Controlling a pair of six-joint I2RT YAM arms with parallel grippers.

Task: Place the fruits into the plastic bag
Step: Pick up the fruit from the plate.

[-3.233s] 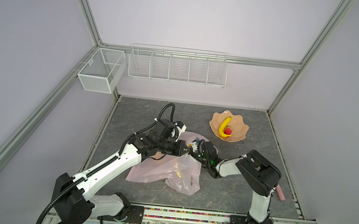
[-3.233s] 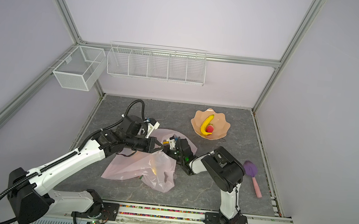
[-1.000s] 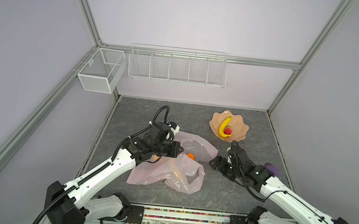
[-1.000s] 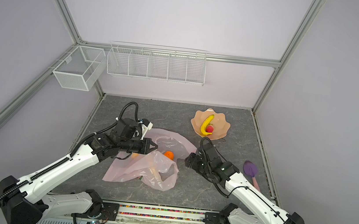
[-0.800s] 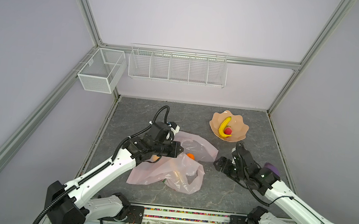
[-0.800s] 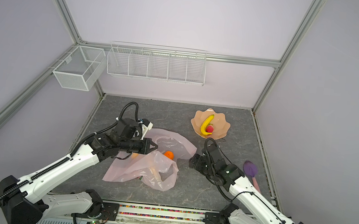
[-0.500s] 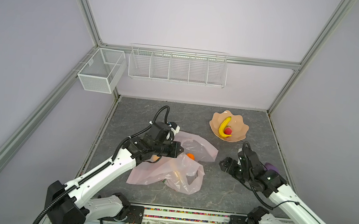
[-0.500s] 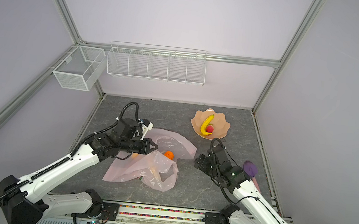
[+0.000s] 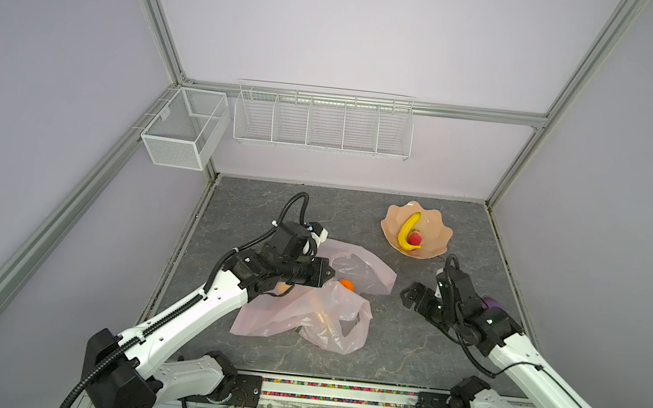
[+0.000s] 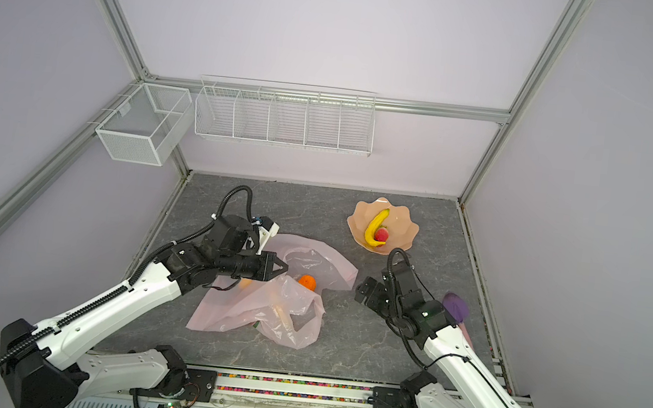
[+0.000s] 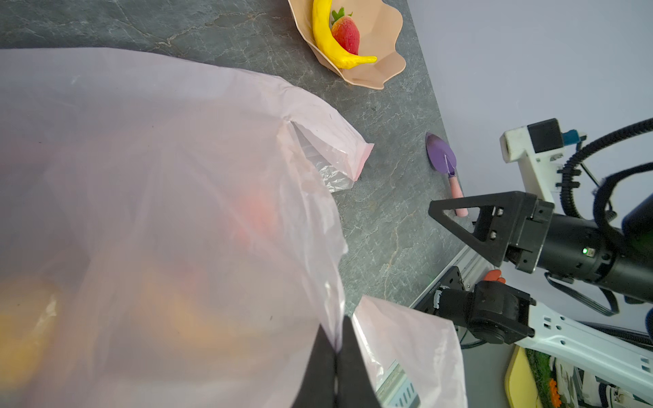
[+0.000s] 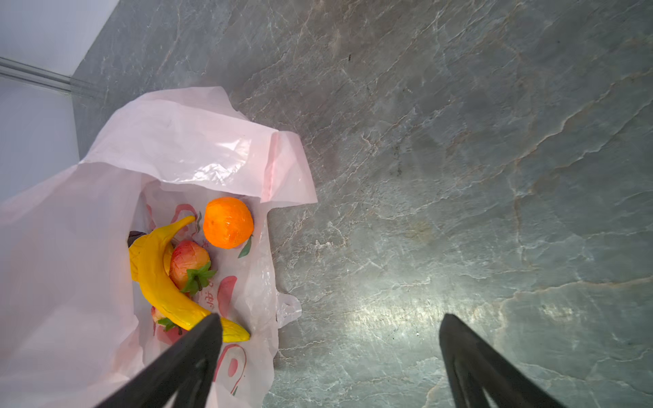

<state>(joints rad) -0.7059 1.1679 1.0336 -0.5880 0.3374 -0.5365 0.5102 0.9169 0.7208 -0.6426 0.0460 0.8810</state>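
Observation:
The pale pink plastic bag [image 9: 303, 315] lies crumpled mid-table in both top views. My left gripper [image 11: 335, 335] is shut on its upper edge, holding the mouth up; it also shows in a top view [image 10: 283, 268]. Inside the bag lie an orange tangerine [image 12: 228, 222], a yellow banana [image 12: 159, 275] and a red strawberry [image 12: 187, 259]. My right gripper [image 12: 331, 319] stands open and empty over bare table just right of the bag mouth [image 9: 405, 297]. Another banana [image 9: 407, 231] and strawberry [image 9: 415, 238] rest in the peach bowl [image 9: 436, 232] at the back right.
A purple trowel [image 10: 456, 305] with a pink handle lies by the right wall, behind my right arm. Two white wire baskets [image 9: 321, 123] [image 9: 182, 130] hang on the back wall and left corner. The rail runs along the front edge.
My right gripper has drawn back from the bag mouth to the right and opened much wider; the tangerine now lies in the bag. My left gripper still holds the bag edge.

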